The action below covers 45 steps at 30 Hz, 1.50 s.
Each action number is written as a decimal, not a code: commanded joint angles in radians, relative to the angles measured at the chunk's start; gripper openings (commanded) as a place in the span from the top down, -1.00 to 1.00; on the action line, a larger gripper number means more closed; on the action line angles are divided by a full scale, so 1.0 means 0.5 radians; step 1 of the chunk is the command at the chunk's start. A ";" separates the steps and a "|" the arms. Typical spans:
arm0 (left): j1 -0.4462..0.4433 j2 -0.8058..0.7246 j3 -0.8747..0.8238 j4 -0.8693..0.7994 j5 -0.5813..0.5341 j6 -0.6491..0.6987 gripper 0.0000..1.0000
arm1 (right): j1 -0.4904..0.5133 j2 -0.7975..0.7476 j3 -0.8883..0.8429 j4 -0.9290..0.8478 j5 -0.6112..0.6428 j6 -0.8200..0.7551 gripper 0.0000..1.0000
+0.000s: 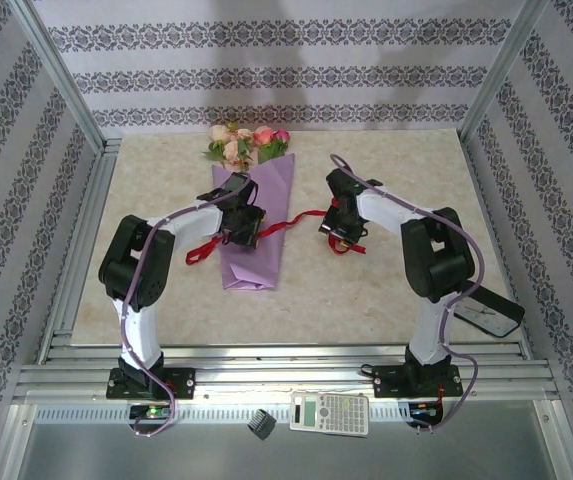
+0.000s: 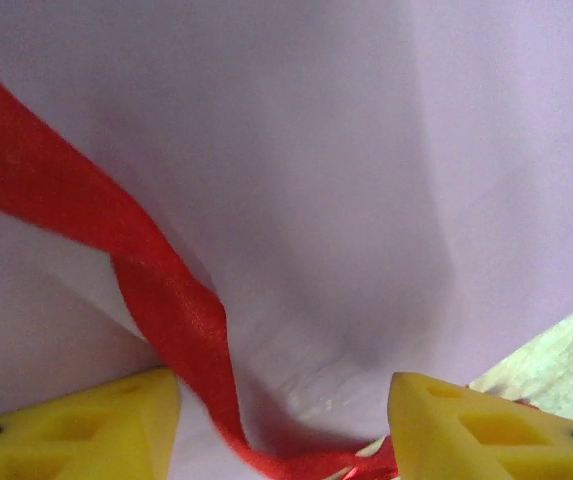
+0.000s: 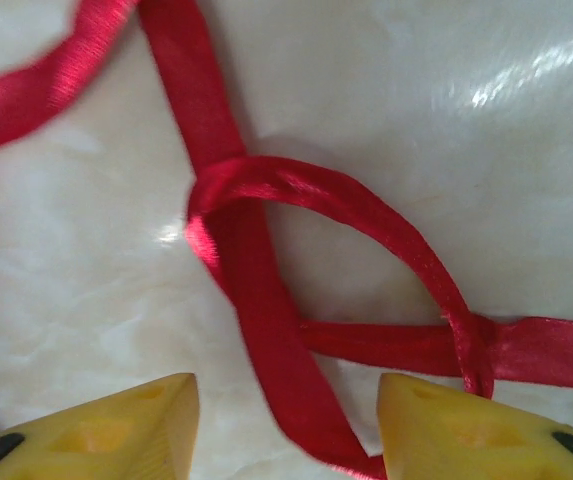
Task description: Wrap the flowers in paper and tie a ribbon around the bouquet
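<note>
The bouquet (image 1: pixel 256 215) lies along the middle of the table, a long cone of purple paper (image 2: pixel 366 150) with the flowers (image 1: pixel 246 143) sticking out at the far end. The red ribbon (image 1: pixel 202 250) trails from the cone's left side, across it and out to the right. My left gripper (image 1: pixel 242 226) hovers low over the cone. Its yellow fingers (image 2: pixel 96 420) stand apart, open, with the ribbon (image 2: pixel 181 320) running between them over the paper. My right gripper (image 1: pixel 342 232) is open over the table right of the cone. A looped stretch of ribbon (image 3: pixel 266 300) lies between its fingertips (image 3: pixel 446 420).
A calculator (image 1: pixel 329 412) and a small black part (image 1: pixel 260 423) lie on the near metal rail. A dark flat device (image 1: pixel 492 312) sits by the right arm's elbow. Patterned walls and aluminium posts close in the table (image 1: pixel 366 300) on three sides.
</note>
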<state>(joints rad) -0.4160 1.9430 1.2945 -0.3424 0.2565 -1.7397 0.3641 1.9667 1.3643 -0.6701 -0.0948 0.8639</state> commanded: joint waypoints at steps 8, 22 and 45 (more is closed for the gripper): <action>0.069 -0.098 -0.068 0.142 0.024 -0.080 1.00 | -0.034 -0.048 -0.035 -0.106 0.234 -0.041 1.00; 0.303 -0.972 -0.544 -0.365 0.107 0.530 1.00 | -0.531 -0.367 -0.143 -0.176 0.388 -0.200 0.83; 0.761 -1.871 -1.187 -1.327 -0.149 1.317 1.00 | 0.253 0.187 -0.023 0.983 -0.957 -0.007 -0.23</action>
<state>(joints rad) -0.0544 1.0344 0.7162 -0.9024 0.2214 -1.1584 0.4866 2.0621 1.3716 -0.2680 -0.4652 0.8352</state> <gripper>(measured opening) 0.046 0.613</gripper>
